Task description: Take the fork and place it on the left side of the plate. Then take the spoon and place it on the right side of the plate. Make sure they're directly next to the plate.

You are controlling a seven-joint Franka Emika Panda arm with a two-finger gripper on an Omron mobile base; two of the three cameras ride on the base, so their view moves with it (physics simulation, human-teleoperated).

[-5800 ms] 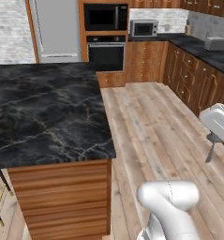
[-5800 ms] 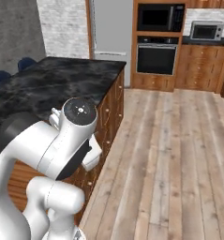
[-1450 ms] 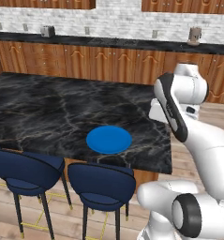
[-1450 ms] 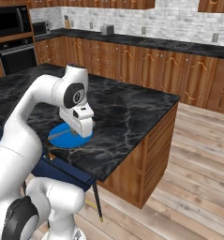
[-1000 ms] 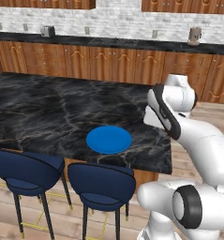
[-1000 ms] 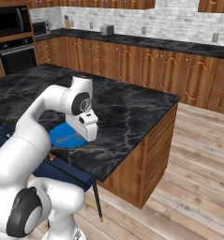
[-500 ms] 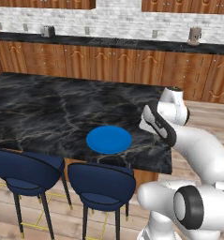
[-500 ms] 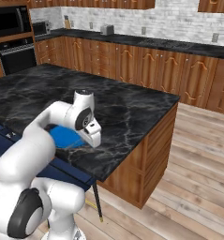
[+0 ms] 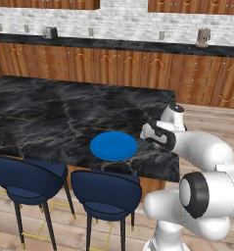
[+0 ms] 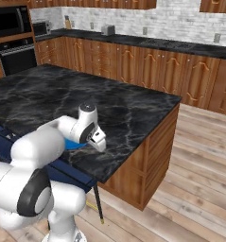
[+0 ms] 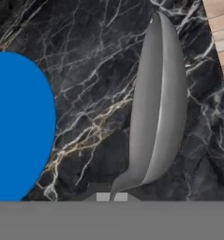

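Furthest left in the left base view, two blue stools [image 9: 25, 179] stood tucked under the near edge of the dark marble table [image 9: 50, 112]. The plate [image 9: 113, 146] lay flat near that front edge, in the same spot as a second before. No fork could be made out on its left side (the thing is slim, and these views are coarse), so whether that half of the task was done could not be told.

Right of the plate was where the change had come. Over the last second or so the arm had folded downward, bringing the pincer [image 9: 147, 132] from well above the table to low over it, just beside the plate's right rim. In the hand view the spoon [image 11: 160, 98] ran up from between the finger tips, bowl away from the hand. The pincer was pressed together on its slim neck, so the spoon was held rather than lying free. The plate's blue edge [image 11: 19, 126] curved along the left of that view, with a strip of bare marble between it and the spoon.

Judged from this, the spoon's placement was nearly reached. What remained was to lower it the last bit, keep it close to the rim without riding onto the plate, and let go.
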